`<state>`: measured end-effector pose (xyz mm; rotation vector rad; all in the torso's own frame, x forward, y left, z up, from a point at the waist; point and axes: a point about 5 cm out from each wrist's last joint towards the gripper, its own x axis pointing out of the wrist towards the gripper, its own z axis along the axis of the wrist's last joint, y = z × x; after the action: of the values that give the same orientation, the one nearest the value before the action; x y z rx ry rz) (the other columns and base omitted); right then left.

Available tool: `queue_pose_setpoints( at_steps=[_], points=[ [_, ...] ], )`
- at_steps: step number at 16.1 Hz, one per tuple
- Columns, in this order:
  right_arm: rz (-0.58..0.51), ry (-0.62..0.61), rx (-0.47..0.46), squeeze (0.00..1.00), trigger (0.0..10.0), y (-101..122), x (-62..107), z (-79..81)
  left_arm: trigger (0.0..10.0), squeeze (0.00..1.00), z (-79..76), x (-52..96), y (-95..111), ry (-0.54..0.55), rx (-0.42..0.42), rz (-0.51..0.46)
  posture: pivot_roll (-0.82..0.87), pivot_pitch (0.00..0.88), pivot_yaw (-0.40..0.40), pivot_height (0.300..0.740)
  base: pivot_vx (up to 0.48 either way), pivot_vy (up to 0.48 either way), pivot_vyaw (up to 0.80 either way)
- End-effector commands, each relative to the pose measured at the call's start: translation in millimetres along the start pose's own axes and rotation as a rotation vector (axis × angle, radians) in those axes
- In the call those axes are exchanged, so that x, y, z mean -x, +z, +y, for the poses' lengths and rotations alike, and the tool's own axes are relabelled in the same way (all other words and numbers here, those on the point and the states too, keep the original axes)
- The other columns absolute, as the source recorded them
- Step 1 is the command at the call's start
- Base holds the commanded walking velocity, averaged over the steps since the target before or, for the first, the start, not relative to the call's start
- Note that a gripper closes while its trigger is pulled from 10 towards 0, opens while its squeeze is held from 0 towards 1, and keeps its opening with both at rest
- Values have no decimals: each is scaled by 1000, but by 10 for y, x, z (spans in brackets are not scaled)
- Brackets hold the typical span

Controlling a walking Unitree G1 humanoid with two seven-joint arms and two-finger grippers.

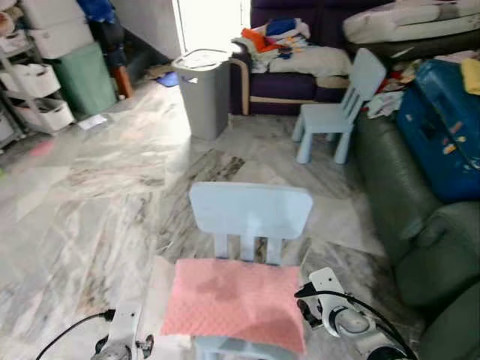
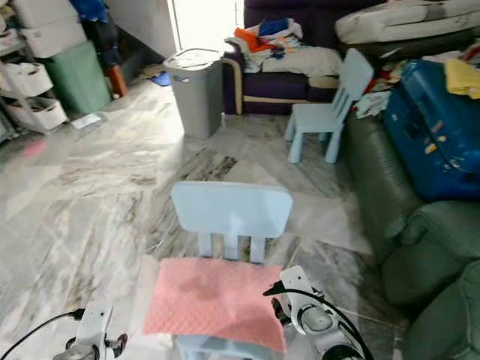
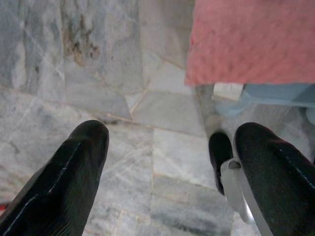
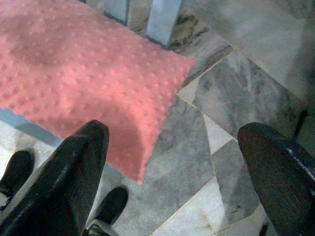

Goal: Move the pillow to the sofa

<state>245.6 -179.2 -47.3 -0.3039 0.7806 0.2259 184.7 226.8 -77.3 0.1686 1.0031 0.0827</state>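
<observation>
A pink dotted pillow (image 1: 234,300) lies flat on the seat of a small light-blue chair (image 1: 250,212) just in front of me. The same pillow (image 4: 83,73) overhangs the chair seat in the right wrist view, and one corner of the pillow (image 3: 251,42) appears in the left wrist view. My right gripper (image 4: 172,182) is open, hovering over the pillow's right edge and the floor. My left gripper (image 3: 170,172) is open above the marble floor, left of the pillow. A dark green sofa (image 1: 409,202) stands to the right.
A blue suitcase (image 1: 442,127) lies on the green sofa. A second small blue chair (image 1: 337,105) stands ahead, with a grey bin (image 1: 202,90) left of it. A purple sofa (image 1: 300,67) piled with clothes is at the back. Storage shelves (image 1: 37,75) stand far left.
</observation>
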Motion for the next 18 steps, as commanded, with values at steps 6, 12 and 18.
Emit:
queue_pose_setpoints(
  at_steps=[6, 12, 18],
  points=[
    [-4, -19, -31, 0, 10000, 13, 2, -45, 10000, 0, 15, -2, 17, 7, 10, -2, -36, 0, 23, 740, 0, 0, 0],
    [1, -23, -33, 0, 10000, 0, 6, -59, 10000, 0, 1, -1, 0, 4, 21, 2, -38, 0, 19, 740, 0, 0, 0],
    [22, -7, -49, 0, 10000, -153, 44, -37, 10000, 0, 49, 28, -178, 33, 76, 40, -27, 0, -5, 740, 0, 0, 0]
  ],
)
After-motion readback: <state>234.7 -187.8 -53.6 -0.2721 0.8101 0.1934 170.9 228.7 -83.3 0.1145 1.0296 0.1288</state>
